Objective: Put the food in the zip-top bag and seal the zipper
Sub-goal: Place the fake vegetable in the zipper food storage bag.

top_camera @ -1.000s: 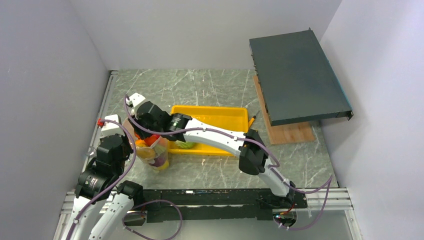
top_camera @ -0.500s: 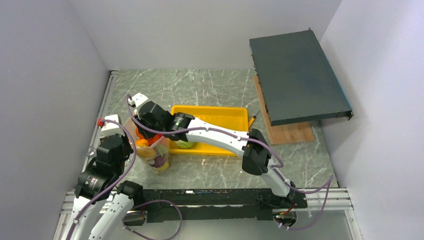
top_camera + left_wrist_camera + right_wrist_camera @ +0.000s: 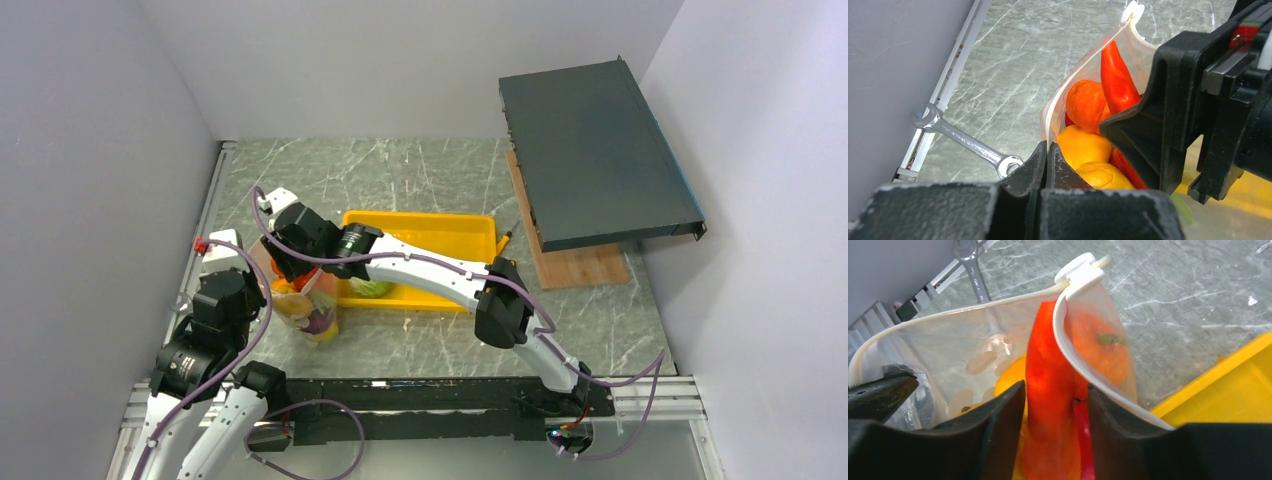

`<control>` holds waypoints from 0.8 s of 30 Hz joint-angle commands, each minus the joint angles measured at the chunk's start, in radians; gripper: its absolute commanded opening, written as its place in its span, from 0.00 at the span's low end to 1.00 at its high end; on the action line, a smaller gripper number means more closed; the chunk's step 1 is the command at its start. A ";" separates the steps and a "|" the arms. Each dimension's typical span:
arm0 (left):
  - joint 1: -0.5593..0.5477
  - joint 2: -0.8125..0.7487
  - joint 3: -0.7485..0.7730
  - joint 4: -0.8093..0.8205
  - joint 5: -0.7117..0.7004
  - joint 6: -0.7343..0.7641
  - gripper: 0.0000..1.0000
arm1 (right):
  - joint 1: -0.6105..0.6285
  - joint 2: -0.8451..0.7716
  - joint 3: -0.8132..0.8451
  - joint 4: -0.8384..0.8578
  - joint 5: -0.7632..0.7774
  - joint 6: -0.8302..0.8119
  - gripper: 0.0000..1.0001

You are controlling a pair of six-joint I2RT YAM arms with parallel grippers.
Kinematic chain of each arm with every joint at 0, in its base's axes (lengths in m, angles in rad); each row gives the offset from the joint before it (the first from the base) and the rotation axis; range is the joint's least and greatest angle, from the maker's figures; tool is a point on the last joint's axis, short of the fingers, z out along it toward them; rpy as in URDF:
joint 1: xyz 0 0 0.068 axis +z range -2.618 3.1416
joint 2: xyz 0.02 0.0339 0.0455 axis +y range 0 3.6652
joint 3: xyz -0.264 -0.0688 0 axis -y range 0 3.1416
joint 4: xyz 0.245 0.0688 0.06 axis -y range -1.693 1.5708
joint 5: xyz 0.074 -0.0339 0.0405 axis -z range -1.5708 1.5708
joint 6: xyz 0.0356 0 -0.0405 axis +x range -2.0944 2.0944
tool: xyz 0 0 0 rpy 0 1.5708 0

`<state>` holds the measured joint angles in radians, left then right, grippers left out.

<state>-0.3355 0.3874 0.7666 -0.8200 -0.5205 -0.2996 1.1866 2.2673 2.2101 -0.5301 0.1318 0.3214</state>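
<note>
**Loading Stage: Status at Inspection**

Found zip-top bag (image 3: 312,305) standing on the desk (image 3: 420,170) just beside the near left corner of the yellow tray (image 3: 450,235), mouth upward and unsealed. Noted zipper (image 3: 973,305) parted into two whitish strips meeting at a white slider (image 3: 1077,267) at one end. Recorded left jaws pressed together on the near rim of the bag, pinching the strip. Recorded right jaws reaching into the mouth from above, open either side of the red pepper (image 3: 1050,390), standing upright with its tip near the slider. Counted inside the bag: orange pumpkin (image 3: 1085,102), yellow pepper (image 3: 1083,145), a further yellow piece (image 3: 1100,175). Saw green cabbage (image 3: 372,289) lying in the tray, partly hidden under the right arm. Logged a wrench (image 3: 960,140) flat on the desk near its left edge, apart from the bag.
</note>
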 commanded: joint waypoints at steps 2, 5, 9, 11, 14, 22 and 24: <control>-0.001 -0.011 0.002 0.040 -0.004 0.011 0.00 | -0.007 -0.031 0.022 -0.026 -0.002 0.019 0.61; -0.002 -0.011 0.001 0.041 0.002 0.015 0.00 | -0.007 -0.054 0.082 -0.059 -0.044 0.031 0.70; -0.001 -0.009 0.002 0.037 -0.002 0.011 0.00 | -0.008 -0.141 0.089 -0.068 -0.093 0.041 0.79; -0.002 -0.007 0.001 0.043 0.004 0.015 0.00 | -0.007 -0.186 0.068 -0.068 -0.093 0.043 0.82; -0.001 -0.003 0.001 0.044 0.010 0.017 0.00 | -0.012 -0.256 0.004 -0.060 -0.086 0.055 0.86; -0.002 -0.013 0.000 0.044 0.006 0.015 0.00 | -0.100 -0.356 -0.156 -0.029 -0.167 0.102 0.89; -0.001 -0.012 0.003 0.038 0.005 0.012 0.00 | -0.118 -0.338 -0.151 -0.044 -0.206 0.106 0.84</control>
<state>-0.3355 0.3874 0.7666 -0.8192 -0.5198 -0.2970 1.1168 1.9095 2.0884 -0.5758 0.0036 0.3943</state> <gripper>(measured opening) 0.012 0.871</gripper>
